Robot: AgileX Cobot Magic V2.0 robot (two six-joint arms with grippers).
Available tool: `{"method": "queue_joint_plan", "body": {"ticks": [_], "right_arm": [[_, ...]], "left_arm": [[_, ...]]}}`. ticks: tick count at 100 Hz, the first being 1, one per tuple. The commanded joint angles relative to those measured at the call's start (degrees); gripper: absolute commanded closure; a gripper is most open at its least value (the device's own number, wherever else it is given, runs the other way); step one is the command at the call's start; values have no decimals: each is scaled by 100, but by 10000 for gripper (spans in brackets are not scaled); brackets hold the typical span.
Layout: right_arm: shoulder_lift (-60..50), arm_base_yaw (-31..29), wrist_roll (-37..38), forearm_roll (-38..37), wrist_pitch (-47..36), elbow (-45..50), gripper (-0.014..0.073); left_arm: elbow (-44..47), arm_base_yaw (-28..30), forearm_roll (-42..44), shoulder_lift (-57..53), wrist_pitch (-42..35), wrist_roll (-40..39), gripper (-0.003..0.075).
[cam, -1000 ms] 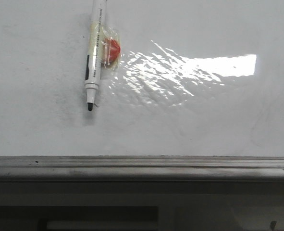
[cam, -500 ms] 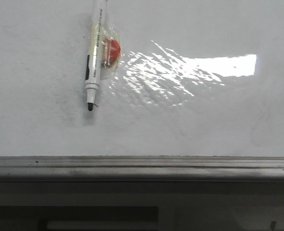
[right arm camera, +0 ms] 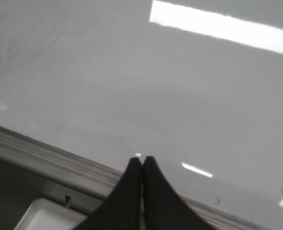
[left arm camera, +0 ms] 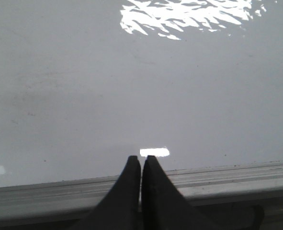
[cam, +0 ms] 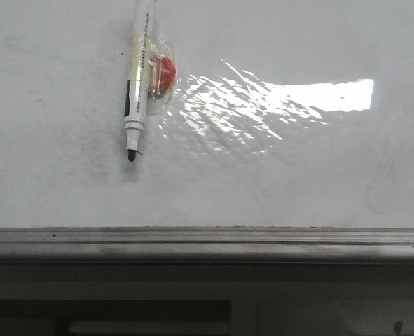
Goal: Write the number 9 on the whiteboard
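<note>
Left gripper [left arm camera: 141,160]: fingertips pressed together, empty, over grey edge rail [left arm camera: 227,179] | right gripper [right arm camera: 142,160]: same, empty | whiteboard [cam: 277,182]: glossy, glare patch, no 9 visible | marker [cam: 136,91]: uncapped, lying on board, red object [cam: 162,72] taped alongside | tiny black tick [cam: 140,153] by tip.

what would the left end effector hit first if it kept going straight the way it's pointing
Probably the whiteboard itself. The left end effector is shut and empty, pointing past the grey edge rail toward bare white surface. No marker or writing lies in that line, though depth is hard to judge.
</note>
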Motion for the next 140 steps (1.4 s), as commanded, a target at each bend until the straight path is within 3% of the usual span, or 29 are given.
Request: {"method": "queue_joint_plan", "body": {"ticks": [1,35,42,66,80,97,108,121,130,140], "right_arm": [[-87,-37,1,-84,-129,159,655],[-87,-37,1,-84,-1868,159,655],[-87,-37,55,259,-2221,159,655],[-87,-37,54,2701,-2260,159,655],[-87,-37,54,3055,-2334,-31,655],[-52,-37,-60,2978,-1868,-812,655],[207,-37,-79,2514,-805,-1426,655],[747,-37,-79,1804,497,-2239,655],[1150,-37,-79,1632,970,-2743,655],[1503,-37,-79,1632,1180,-3156,646]], "left_arm": [[99,4,-11,-144,-305,-35,741],[99,4,75,-144,-345,-35,741],[99,4,72,-144,-643,-35,741],[99,4,-2422,-144,-2607,-35,741],[81,4,-3676,-144,-2961,-35,741],[28,4,-3840,-139,-3055,-35,741],[-267,4,-3828,-102,-2728,-35,741],[-973,4,-3299,329,-1447,48,741],[-1545,4,-2739,931,-510,238,739],[-2029,4,-2758,1639,-28,883,695]]}}
